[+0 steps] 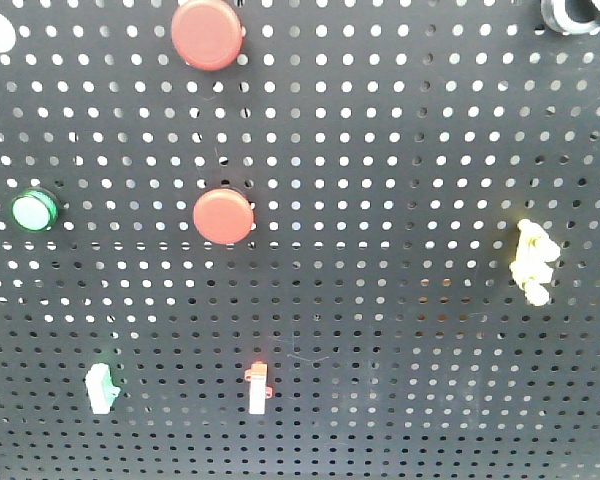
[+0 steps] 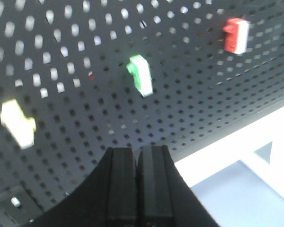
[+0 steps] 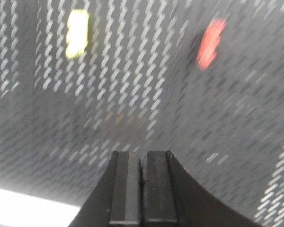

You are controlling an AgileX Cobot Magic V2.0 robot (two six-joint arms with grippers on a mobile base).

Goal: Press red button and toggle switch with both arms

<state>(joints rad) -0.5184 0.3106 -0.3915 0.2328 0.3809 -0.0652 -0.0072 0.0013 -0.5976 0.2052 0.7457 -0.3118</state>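
As both the left gripper (image 2: 137,189) and right gripper (image 3: 142,189) are pinched closed w/ nothing held, they may hit the smaller red button (image 1: 223,215), not the red button (image 1: 208,34) at pegboard (image 1: 400,150) top

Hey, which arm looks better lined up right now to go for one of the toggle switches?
Left, probably. Its end effector, shut, points up at the green-tipped toggle switch, sharp and close to centre in the left wrist view. The right end effector, also shut, faces bare pegboard, its view motion-blurred.
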